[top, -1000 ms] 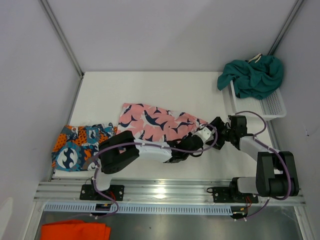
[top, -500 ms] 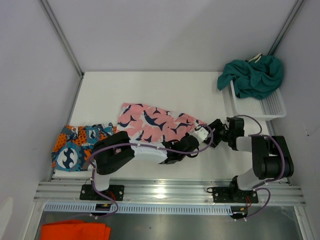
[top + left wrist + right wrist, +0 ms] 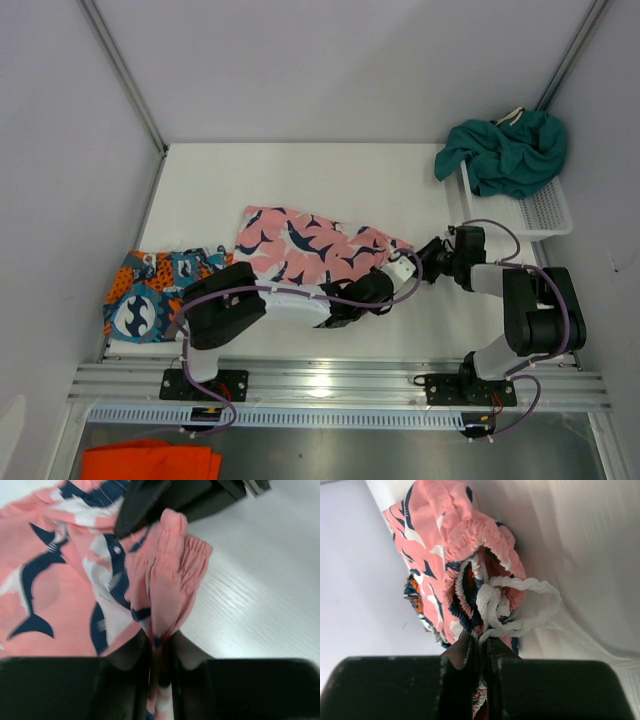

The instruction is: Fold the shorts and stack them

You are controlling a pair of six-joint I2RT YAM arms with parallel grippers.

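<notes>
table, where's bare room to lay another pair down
Widest bare stretch: the far table between the shark shorts and back wall, left of the basket. Crowded at the front, where the left gripper and right gripper pinch them.

Top camera fixed above and behind me, looks down over whole worktop [image 3: 300, 180], far. Each wrist camera looks along own jaws, very close. All three share waistband end of pink shark shorts [image 3: 310, 245].
</notes>
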